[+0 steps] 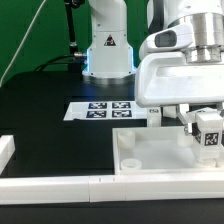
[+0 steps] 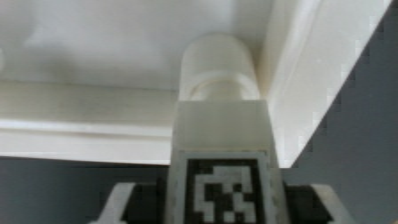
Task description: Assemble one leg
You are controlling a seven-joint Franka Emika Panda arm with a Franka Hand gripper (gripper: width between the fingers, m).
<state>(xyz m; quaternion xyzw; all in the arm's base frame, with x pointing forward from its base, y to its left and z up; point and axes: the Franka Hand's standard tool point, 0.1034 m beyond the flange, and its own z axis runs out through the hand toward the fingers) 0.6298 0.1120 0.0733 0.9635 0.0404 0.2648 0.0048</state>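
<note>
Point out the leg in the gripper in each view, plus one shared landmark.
Exterior view: the leg is at the exterior view's right edge, held in the gripper above the tabletop.
Wrist view: the leg fills the middle, rounded tip toward the tabletop's corner.
Shared landmark: the tabletop's raised white rim.

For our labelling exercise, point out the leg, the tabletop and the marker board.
leg (image 1: 208, 132), exterior view, on its tagged side face.
tabletop (image 1: 160, 150), exterior view, on its bare inner floor.
marker board (image 1: 100, 108), exterior view, on its middle, between tags.
</note>
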